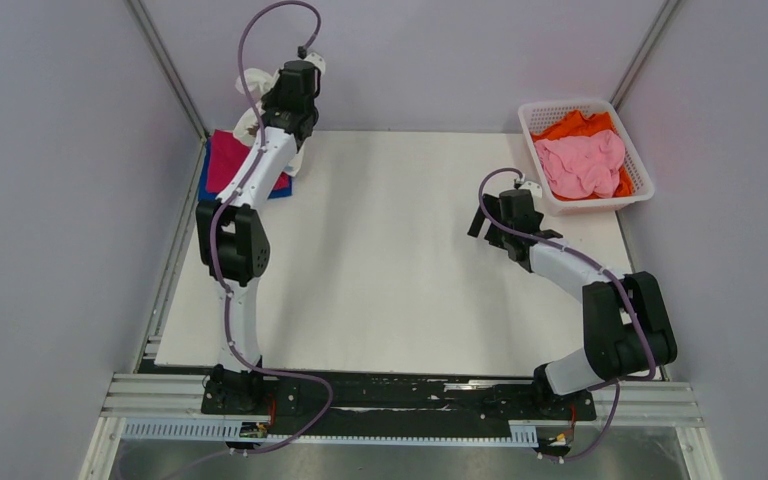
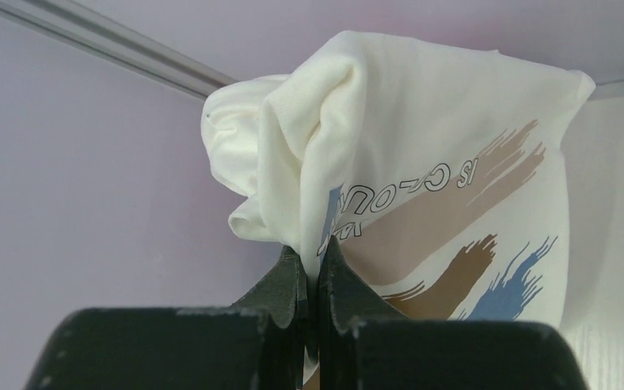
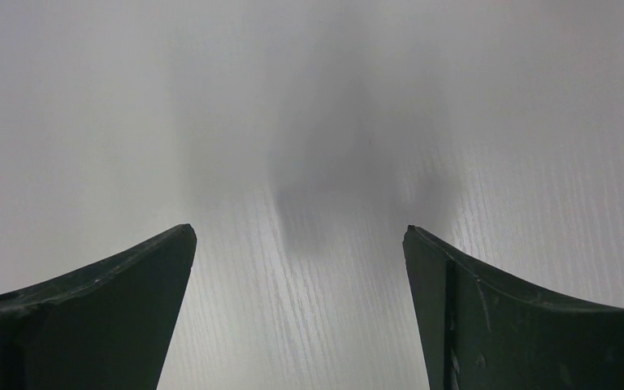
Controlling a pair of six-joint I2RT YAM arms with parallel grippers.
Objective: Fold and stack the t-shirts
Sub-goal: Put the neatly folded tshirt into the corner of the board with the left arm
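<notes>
Roughly, the job looks half done: across the table (image 1: 390, 270) from the basket (image 1: 639, 182), a magenta tee (image 1: 228, 160) lies folded on a blue tee (image 1: 204, 186), while the pink tee (image 1: 580, 165) and orange tee (image 1: 578, 124) sit crumpled inside the basket, not yet folded. The left gripper (image 2: 310, 252) is clamped on the white printed tee (image 2: 422, 154), holding it bunched in the air above that stack opposite the basket. The right gripper (image 3: 299, 231) hangs with its jaws apart over bare table beside the basket.

My hand (image 3: 299, 234) is spread wide above the white, grained table (image 3: 89, 122). Its two dark fingers (image 3: 114, 309) stand well apart, with a soft grey shadow (image 3: 325, 187) on the table ahead between them.
</notes>
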